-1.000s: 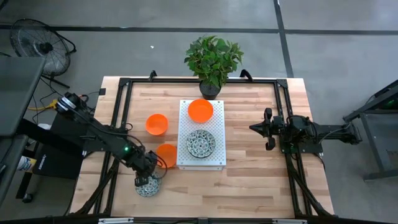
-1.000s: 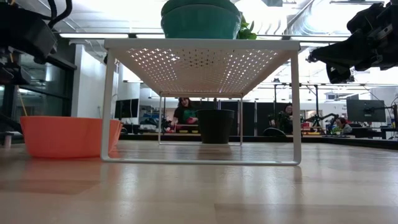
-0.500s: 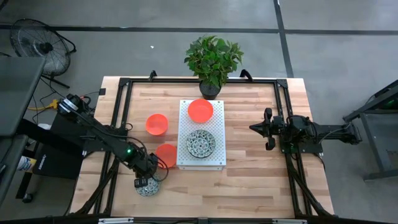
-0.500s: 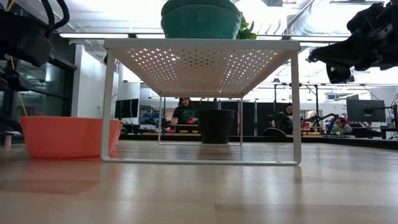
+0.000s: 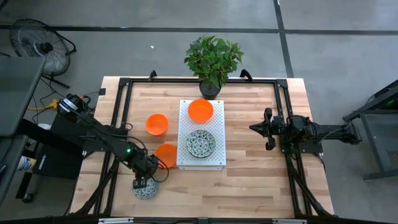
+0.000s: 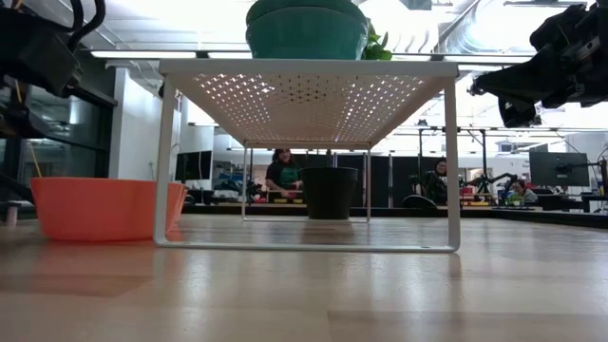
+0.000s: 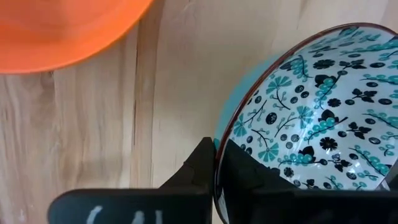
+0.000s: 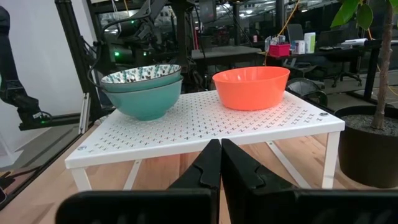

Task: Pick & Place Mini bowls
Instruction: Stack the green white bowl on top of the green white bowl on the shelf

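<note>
A patterned mini bowl (image 5: 145, 188) sits near the front-left corner of the surface (image 5: 249, 186), at about 7 o'clock from the white perforated rack (image 5: 214, 163). The left hand (image 5: 145, 182) pinches its rim, one finger inside and one outside, as the left wrist view shows (image 7: 214, 180). Just beside it, at 1 o'clock, an orange bowl (image 5: 166, 155) lies against the rack's left edge; a second orange bowl (image 5: 157, 123) sits farther back, at 12 o'clock, apart from the rack. On the rack, a third orange bowl (image 5: 200, 110) sits at the back and stacked patterned bowls (image 5: 201, 144) toward the front. A potted plant (image 5: 212, 61) stands at the rear edge. The right hand (image 5: 268, 129), fingers pressed together, hovers at 3 o'clock from the rack, with bare wood open in front of it.
</note>
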Robot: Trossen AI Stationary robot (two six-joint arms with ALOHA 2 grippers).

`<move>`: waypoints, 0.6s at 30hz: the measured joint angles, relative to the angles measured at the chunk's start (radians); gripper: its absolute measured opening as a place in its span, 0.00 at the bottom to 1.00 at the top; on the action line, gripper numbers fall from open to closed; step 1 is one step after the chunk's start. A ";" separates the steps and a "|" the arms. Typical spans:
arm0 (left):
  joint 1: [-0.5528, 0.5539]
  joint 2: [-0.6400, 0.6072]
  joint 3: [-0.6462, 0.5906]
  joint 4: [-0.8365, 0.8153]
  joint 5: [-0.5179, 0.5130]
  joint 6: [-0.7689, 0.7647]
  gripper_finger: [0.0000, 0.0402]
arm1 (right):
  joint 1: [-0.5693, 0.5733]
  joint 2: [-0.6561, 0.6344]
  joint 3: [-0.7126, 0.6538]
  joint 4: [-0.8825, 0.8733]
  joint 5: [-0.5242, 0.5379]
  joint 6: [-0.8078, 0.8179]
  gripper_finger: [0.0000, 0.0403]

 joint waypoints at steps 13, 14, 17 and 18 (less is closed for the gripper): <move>0.016 -0.008 0.210 -0.243 -0.043 0.036 0.01 | 0.000 0.000 0.000 0.000 0.000 0.000 0.00; 0.027 -0.008 0.226 -0.254 -0.039 0.044 0.01 | 0.000 0.000 0.000 0.000 0.000 0.000 0.00; 0.068 -0.008 0.287 -0.286 -0.047 0.104 0.01 | 0.000 0.000 0.000 0.000 0.000 0.000 0.00; 0.084 -0.008 0.315 -0.300 -0.049 0.126 0.01 | 0.000 0.000 0.000 0.000 0.000 0.000 0.00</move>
